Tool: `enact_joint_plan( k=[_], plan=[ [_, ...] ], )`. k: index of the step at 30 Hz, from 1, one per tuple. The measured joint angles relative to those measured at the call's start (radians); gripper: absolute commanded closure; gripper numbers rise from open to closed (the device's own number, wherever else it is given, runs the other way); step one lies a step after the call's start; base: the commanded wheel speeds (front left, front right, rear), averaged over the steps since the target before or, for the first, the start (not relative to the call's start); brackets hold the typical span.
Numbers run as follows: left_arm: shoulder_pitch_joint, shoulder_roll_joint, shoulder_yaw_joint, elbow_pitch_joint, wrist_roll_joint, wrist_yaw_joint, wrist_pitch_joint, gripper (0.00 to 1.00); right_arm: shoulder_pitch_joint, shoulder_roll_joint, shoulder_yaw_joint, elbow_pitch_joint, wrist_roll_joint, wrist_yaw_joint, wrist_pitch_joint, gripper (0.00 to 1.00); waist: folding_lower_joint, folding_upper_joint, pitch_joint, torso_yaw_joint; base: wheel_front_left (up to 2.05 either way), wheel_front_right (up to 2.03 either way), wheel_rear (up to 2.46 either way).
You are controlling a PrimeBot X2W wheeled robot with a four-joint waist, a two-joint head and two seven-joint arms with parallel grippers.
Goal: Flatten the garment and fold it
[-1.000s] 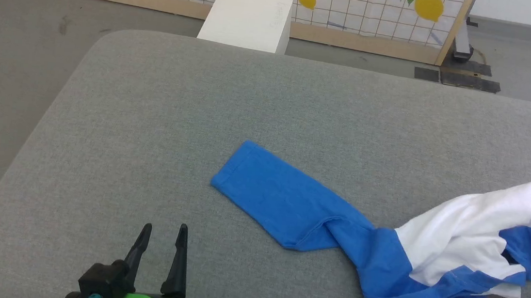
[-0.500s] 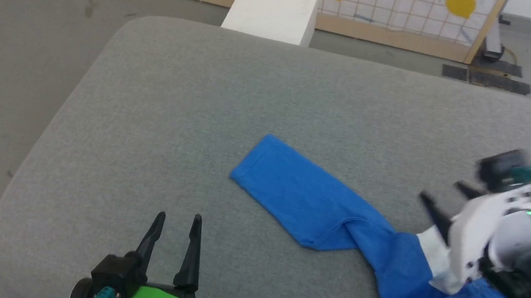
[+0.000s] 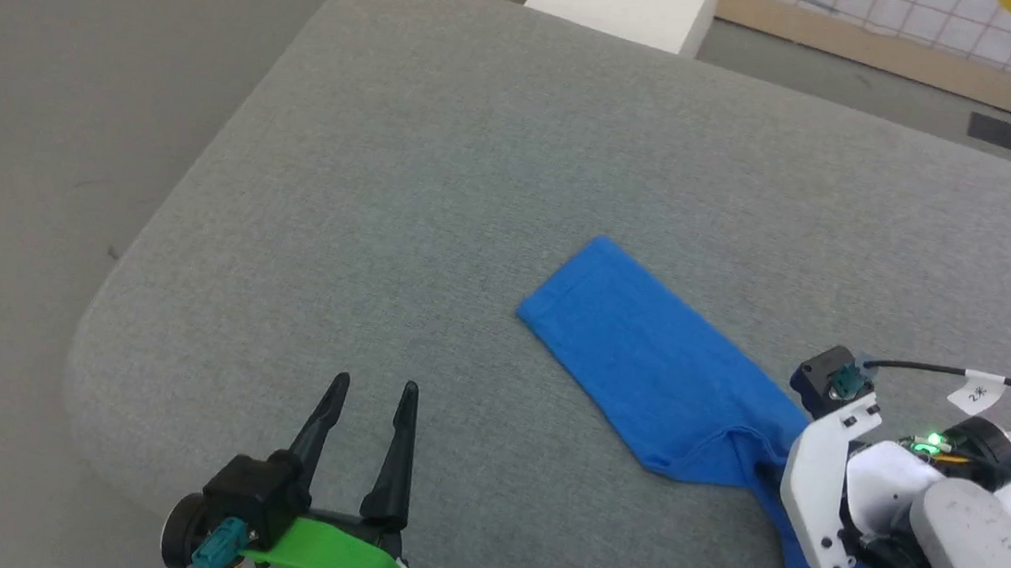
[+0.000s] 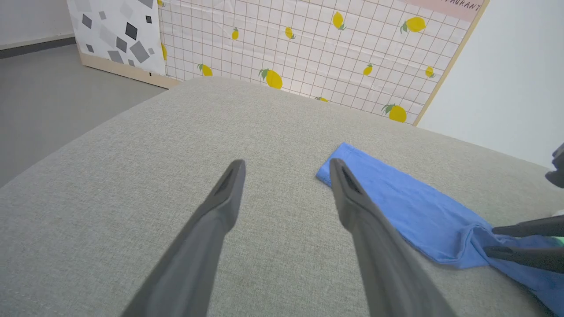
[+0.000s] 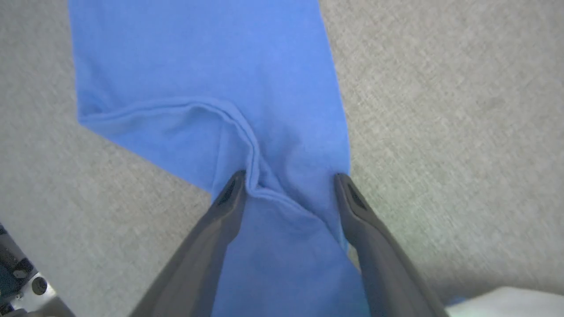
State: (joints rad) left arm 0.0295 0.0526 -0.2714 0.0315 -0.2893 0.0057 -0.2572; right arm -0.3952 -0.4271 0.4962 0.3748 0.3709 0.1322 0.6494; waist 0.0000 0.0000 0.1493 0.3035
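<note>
Both sets of jaws stand spread. The right gripper points down at the blue sleeve of the garment, a raised crease between its fingers, on the grey cushion. The left gripper hovers over bare cushion, apart from the sleeve's cuff.

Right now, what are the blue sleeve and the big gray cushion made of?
The blue sleeve looks like soft, matte knit cotton, probably: it lies limp and puckers into a ridge. The gray cushion seems covered in coarse woven fabric, matte, with a flecked weave and rounded padded edges.
</note>
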Motion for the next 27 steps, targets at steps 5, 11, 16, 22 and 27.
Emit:
enact_joint_plan(
  k=[5,11,16,22,27],
  plan=[
    [-0.006,0.0,-0.004,0.0,0.003,0.004,0.0,0.0,-0.057,0.007,0.006,0.06,-0.002,0.0,-0.066,1.0,0.0,0.0,0.018,0.027,0.0,0.0,0.0],
    [-0.006,0.0,-0.012,-0.006,0.007,0.009,0.0,0.0,-0.122,0.001,0.004,0.057,0.019,0.0,-0.142,1.0,0.0,0.0,0.005,0.028,0.0,0.0,0.0],
    [-0.008,0.0,-0.039,-0.01,0.0,0.013,0.0,0.0,-0.28,0.007,-0.008,0.007,0.015,0.0,-0.192,1.0,0.0,0.0,0.002,0.042,0.0,0.0,0.0],
    [-0.017,0.0,-0.059,-0.01,-0.011,0.021,0.0,0.0,-0.461,0.073,0.019,0.037,-0.05,0.0,-0.235,1.0,0.0,0.0,0.014,0.083,0.0,0.0,0.0],
    [-0.028,0.0,-0.083,0.0,-0.023,0.021,0.0,0.0,-0.494,0.157,0.059,0.179,-0.092,0.0,-0.294,1.0,0.0,0.0,0.029,0.129,0.0,0.0,0.0]
  ],
)
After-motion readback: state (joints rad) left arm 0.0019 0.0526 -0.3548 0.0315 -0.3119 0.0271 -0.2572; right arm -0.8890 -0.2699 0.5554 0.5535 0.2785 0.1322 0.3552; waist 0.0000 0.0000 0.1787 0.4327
